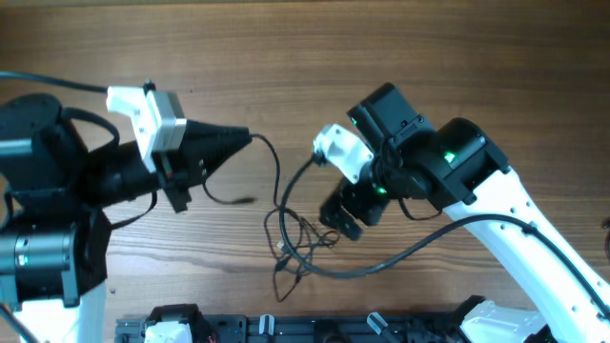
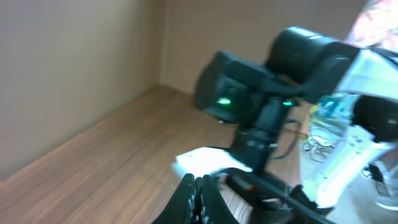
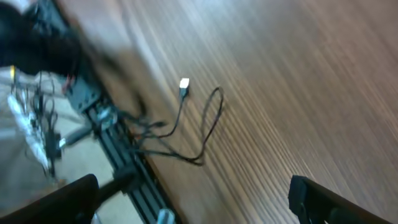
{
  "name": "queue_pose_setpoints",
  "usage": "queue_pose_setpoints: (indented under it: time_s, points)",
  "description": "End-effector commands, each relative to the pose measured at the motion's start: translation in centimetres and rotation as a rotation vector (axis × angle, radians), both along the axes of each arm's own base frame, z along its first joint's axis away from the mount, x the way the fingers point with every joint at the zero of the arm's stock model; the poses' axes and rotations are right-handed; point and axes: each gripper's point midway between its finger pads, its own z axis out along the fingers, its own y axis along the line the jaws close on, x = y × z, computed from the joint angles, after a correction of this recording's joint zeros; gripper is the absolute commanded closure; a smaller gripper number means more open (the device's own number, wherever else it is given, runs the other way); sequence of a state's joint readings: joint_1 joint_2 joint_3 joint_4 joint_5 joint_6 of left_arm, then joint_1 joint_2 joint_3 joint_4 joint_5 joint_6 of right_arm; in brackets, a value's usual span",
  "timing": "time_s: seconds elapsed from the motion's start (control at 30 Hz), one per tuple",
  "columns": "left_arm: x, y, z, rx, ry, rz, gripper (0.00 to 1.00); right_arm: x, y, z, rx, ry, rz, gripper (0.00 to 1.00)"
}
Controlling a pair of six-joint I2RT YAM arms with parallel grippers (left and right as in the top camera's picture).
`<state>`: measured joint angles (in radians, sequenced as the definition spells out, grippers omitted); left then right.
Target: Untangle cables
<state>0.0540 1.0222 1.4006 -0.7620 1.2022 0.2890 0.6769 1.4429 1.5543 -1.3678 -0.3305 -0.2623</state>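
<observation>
**Right pincer is the one parked next to the knot**

Overhead: the cables [image 1: 295, 238] are bunched just below the middle of the frame on the table [image 1: 429, 57]. One strand runs up and left out of the bunch and arcs straight into the tip of the left pincer [image 1: 243, 138]. That one is pinched closed, and it looks like it has the strand. The right pincer [image 1: 348, 217] hangs just right of the bunch and a bit higher in the frame, so it's way nearer the knot than the left one.

Left wrist: super blurry. The left pincer [image 2: 198, 190] shows at the bottom edge with its tips together. I can't pick out the thin strand here. The right arm [image 2: 261, 99] fills the middle.

Right wrist: the right pincer [image 3: 194, 186] is spread wide, one finger in each bottom corner and nothing between them. The cables [image 3: 210, 127] lie above that gap, toward centre-left. Their long way runs upper right to lower left, with a pale plug [image 3: 184, 84] at the top.

My guess is the next grab belongs to the right one, going down into the loops.
</observation>
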Motion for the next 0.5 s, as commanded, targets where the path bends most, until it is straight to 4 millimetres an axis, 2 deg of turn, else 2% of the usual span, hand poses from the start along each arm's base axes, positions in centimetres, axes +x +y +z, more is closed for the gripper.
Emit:
queue_pose_setpoints:
  time_s: [0.0, 0.27, 0.47]
  points:
    - [1.5, 0.6, -0.4, 0.014, 0.017, 0.06, 0.96, -0.7, 0.4, -1.1, 0.003, -0.001, 0.154, 0.0]
    - [1.4, 0.6, 0.7, 0.015, -0.054, 0.059, 0.96, 0.5, 1.7, -6.0, 0.023, -0.021, 0.204, 0.0]
    - [1.3, 0.6, 0.8, 0.015, -0.058, 0.06, 0.96, 1.7, 2.7, -8.4, 0.063, -0.074, 0.206, 0.0]
